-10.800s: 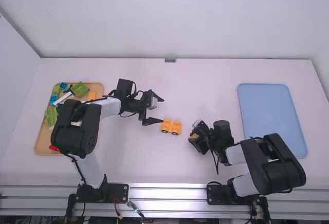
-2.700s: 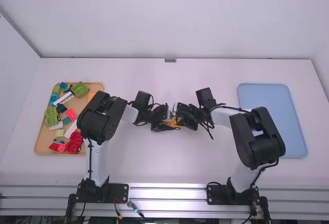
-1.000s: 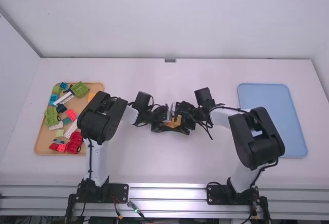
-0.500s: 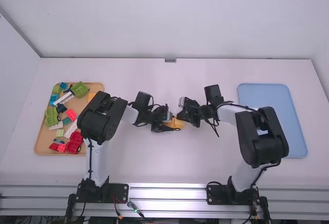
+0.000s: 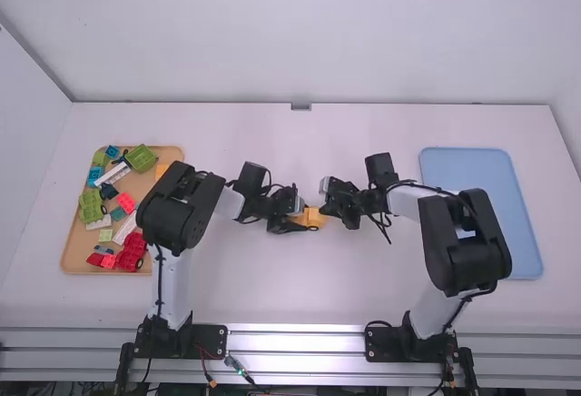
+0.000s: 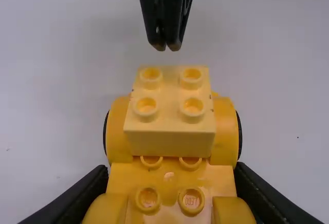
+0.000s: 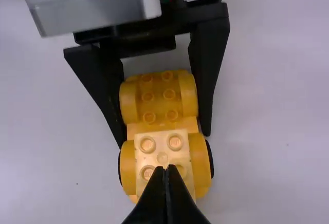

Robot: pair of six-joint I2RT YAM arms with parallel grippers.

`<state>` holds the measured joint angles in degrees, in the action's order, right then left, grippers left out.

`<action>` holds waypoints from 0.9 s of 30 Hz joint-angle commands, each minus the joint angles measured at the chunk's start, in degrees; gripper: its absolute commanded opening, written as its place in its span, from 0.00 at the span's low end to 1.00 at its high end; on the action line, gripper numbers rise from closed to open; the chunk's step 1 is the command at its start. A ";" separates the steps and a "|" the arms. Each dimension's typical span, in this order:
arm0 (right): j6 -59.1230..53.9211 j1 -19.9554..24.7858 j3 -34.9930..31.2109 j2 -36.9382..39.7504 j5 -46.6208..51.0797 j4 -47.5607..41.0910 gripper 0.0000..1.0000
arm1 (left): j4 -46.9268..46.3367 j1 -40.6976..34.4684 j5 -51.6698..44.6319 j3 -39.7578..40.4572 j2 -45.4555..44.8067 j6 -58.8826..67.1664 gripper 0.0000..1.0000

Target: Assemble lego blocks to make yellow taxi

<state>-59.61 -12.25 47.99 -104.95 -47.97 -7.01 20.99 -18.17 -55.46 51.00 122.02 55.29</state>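
Squeezing both sides of the yellow car (image 6: 169, 182), the fingers of our left gripper (image 5: 307, 218) are clamped on it, near the middle of the bench (image 5: 227, 292). We have a light yellow block (image 6: 170, 143) on top of the car. Our right gripper (image 5: 322, 211) has its fingers together, near that block but apart from it. Lots of colored blocks (image 5: 90, 207) sit in the brown tray (image 5: 70, 256) on our left.

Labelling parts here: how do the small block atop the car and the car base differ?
The small block is pale yellow; the car base is deeper yellow. The block is boxy; the base has rounded fenders. The block is shorter; the base extends beyond it. Both carry round studs.
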 commanded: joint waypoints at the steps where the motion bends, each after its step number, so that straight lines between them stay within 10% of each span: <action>1: -0.26 -0.17 -1.66 0.79 -0.24 0.81 0.00 | -0.94 0.17 2.58 -0.76 0.79 -0.44 0.40; 27: 4.13 -5.07 -1.79 -1.53 3.78 5.11 0.00 | -0.96 0.17 2.60 -0.76 0.79 -1.92 0.39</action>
<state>-55.64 -16.91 46.48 -105.21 -46.26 -1.45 21.15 -18.17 -55.37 51.00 122.02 54.98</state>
